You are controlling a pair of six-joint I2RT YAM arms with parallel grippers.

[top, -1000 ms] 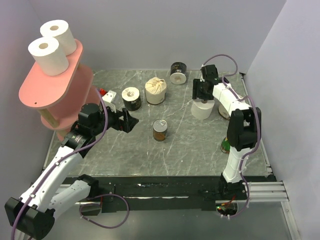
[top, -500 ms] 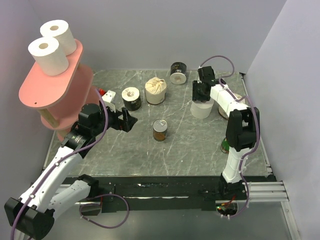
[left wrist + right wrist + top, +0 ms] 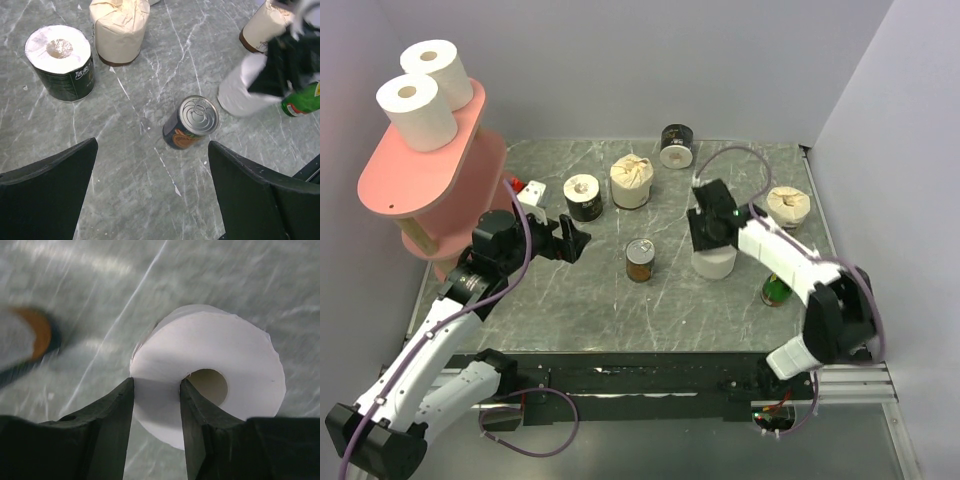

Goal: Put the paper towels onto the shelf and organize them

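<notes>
My right gripper (image 3: 708, 240) is shut on a plain white paper towel roll (image 3: 715, 265) over the table's middle right. In the right wrist view my gripper (image 3: 156, 390) pinches the wall of this roll (image 3: 225, 360) beside its hollow core. My left gripper (image 3: 572, 240) is open and empty, held up beside the pink shelf (image 3: 425, 175). Two white rolls (image 3: 415, 112) stand on the shelf's top board. Black-wrapped rolls (image 3: 583, 197) (image 3: 677, 146) and cream-wrapped rolls (image 3: 631, 181) (image 3: 789, 206) stand on the table.
A brown tin can (image 3: 640, 260) stands mid-table between the grippers, and shows in the left wrist view (image 3: 192, 122). A green bottle (image 3: 776, 290) stands at the right, near the right arm. A small red object (image 3: 532, 190) sits by the shelf.
My right gripper has carried the white roll from the back right toward the table's middle, nearer the can. The left arm has barely moved.
</notes>
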